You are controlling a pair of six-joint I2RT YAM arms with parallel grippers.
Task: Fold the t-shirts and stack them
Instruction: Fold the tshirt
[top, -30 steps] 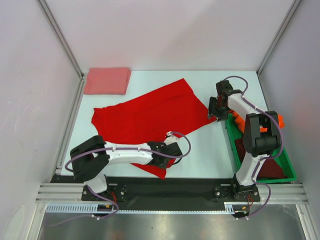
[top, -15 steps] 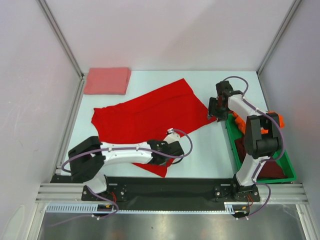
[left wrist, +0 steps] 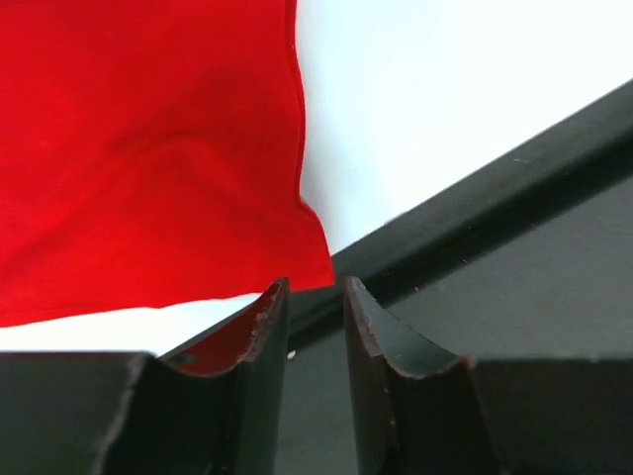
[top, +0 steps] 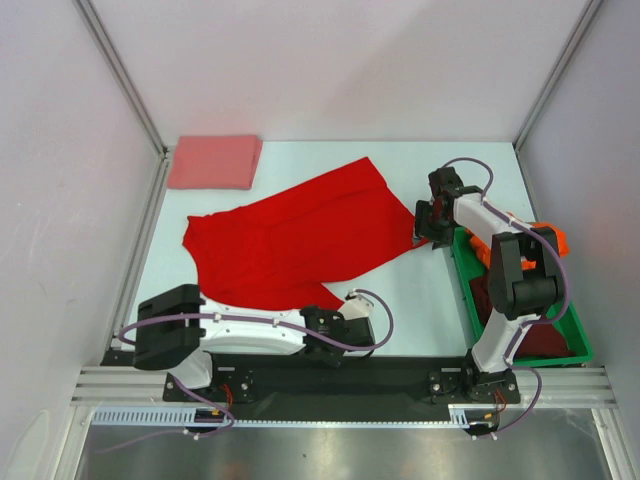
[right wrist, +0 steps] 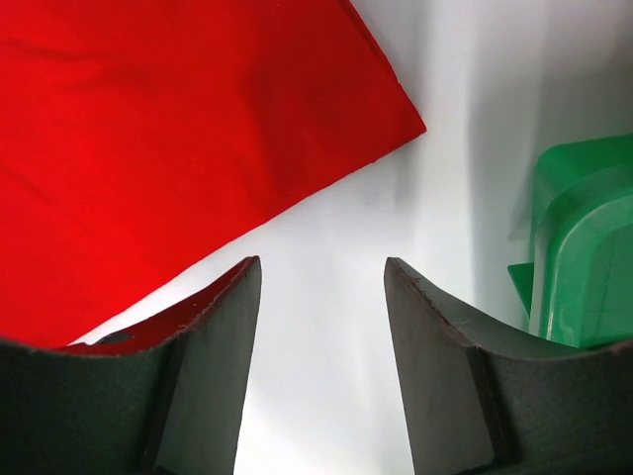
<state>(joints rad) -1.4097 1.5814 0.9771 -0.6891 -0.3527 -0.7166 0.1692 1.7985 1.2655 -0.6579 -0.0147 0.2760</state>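
red t-shirt [top: 300, 240] ahead of left end effector [left wrist: 315, 293], slightly parted, right end effector [right wrist: 321, 275] spread

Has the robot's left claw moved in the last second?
Yes. The left gripper has drawn back toward the near edge: earlier it sat on the bright red cloth t-shirt, now it reaches the black base plate.

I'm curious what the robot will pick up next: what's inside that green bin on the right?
Dark maroon cloth and orange cloth lie in the green bin; the right arm covers the middle.
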